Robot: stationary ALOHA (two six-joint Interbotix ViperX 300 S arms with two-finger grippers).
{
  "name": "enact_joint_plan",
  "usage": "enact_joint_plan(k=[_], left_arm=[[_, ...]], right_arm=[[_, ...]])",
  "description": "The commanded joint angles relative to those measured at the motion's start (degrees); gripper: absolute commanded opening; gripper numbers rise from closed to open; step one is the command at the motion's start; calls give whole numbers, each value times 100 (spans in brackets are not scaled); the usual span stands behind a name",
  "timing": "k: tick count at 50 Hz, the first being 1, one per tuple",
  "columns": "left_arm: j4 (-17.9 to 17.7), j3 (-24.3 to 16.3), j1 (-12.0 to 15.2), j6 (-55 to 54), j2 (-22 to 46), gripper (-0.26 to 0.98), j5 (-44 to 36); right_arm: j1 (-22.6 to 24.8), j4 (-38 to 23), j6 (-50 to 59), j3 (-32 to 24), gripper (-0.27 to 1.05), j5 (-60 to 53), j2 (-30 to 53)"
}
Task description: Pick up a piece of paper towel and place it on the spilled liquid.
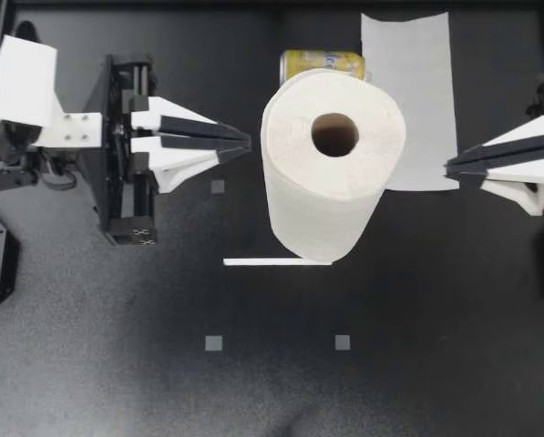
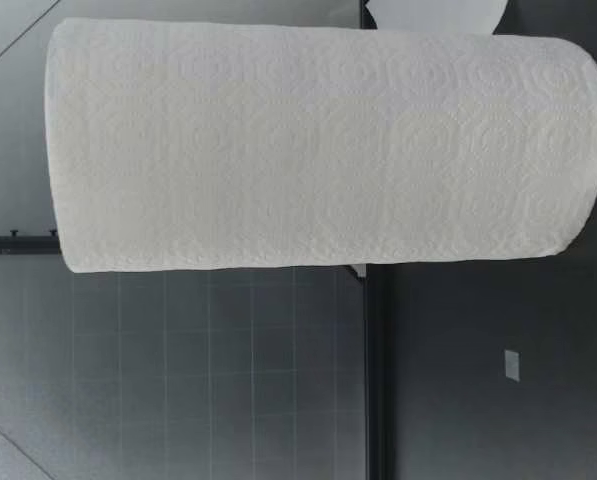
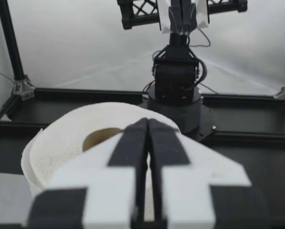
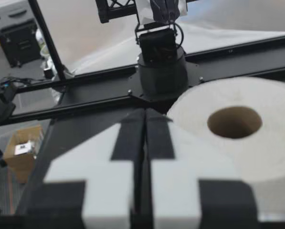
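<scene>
An upright paper towel roll [image 1: 331, 155] stands mid-table with a thin white strip at its foot; it fills the low view [image 2: 318, 150]. A loose towel sheet [image 1: 413, 91] lies flat at the back right, next to a tipped yellow can [image 1: 322, 64]. No liquid shows. My left gripper [image 1: 244, 143] is shut and empty, a short way left of the roll [image 3: 75, 143]. My right gripper [image 1: 452, 168] is shut, its tips at the sheet's near right corner. In the right wrist view no paper shows between the fingers [image 4: 128, 138], and the roll [image 4: 237, 124] is ahead to one side.
Small grey squares [image 1: 214, 343] [image 1: 343, 342] [image 1: 218, 187] mark the black table. Black frame rails run along the back and sides. Each wrist view shows the opposite arm's base [image 3: 175, 81] [image 4: 161, 67] beyond the roll.
</scene>
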Motion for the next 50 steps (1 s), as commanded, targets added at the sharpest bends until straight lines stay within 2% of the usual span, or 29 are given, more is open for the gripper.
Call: enact_joint_plan(k=[1, 22, 50], left_arm=[[-9, -114, -18, -9, -114, 10, -18], [-18, -26, -18, -9, -246, 10, 53], [-9, 167, -18, 0, -369, 10, -193]], right_arm=[[26, -53, -9, -272, 12, -26, 167], [26, -88, -9, -510, 12, -26, 606], [26, -88, 0, -439, 12, -18, 554]])
